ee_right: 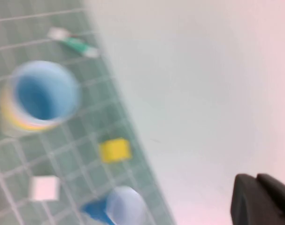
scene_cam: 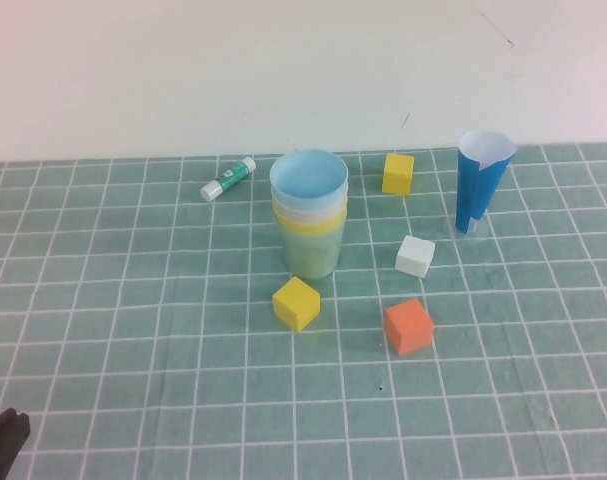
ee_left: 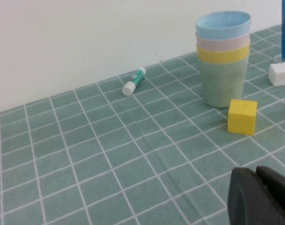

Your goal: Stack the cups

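Note:
The cups [scene_cam: 309,215] stand nested in one stack at the middle of the table: pale green at the bottom, then yellow, pale pink and light blue on top. The left wrist view shows the stack [ee_left: 223,56] upright from the side. My left gripper [scene_cam: 3,432] sits shut and empty at the near left corner, far from the stack; its dark fingertips [ee_left: 245,187] are pressed together. My right gripper [ee_right: 257,180] is out of the high view. It is shut on nothing, raised clear of the stack [ee_right: 39,96], which it looks down into.
A yellow cube [scene_cam: 296,302] lies just in front of the stack, with an orange cube [scene_cam: 409,326] and a white cube [scene_cam: 415,256] to its right. Another yellow cube [scene_cam: 398,173] and a dark-blue cone cup [scene_cam: 480,180] stand at the back right. A glue stick [scene_cam: 229,178] lies back left.

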Controlling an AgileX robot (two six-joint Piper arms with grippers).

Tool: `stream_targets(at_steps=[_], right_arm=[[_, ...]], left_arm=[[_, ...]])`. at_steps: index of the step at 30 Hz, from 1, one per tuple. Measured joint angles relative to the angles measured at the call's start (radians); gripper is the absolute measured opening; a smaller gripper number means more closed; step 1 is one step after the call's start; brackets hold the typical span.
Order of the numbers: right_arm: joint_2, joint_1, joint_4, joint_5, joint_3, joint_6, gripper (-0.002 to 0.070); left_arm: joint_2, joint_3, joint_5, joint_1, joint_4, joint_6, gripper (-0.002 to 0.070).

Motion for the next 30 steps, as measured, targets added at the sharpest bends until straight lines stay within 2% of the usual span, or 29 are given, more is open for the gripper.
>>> stream_targets(at_steps=[3,9,13,19,24,30], right_arm=[[-0.113,-0.002,-0.05,0.0,0.048,0.049,-0.0001],[-0.324,-0.002,-0.086,0.0,0.245,0.126,-0.0001],[-0.462,-0.002,-0.098,-0.068,0.497,0.183,-0.0001],[-0.716,-0.002,-0.124,-0.313,0.953,0.286,-0.0001],[-0.901,-0.002,-0.125,-0.512,1.316,0.354,-0.0001],[-1.089,-0.002,-0.125,-0.658,1.62,0.401,-0.0001]], left_arm=[[0.0,0.0,-0.015,0.0,-0.03,0.0,-0.0001],[0.0,0.0,-0.05,0.0,-0.198,0.012,-0.0001],[0.0,0.0,-0.057,0.0,-0.213,0.064,-0.0001],[-0.017,0.0,-0.057,0.0,-0.215,0.17,-0.0001],[-0.077,0.0,-0.051,0.0,-0.217,0.197,-0.0001],[-0.11,0.0,-0.049,0.0,-0.217,0.201,-0.0001]])
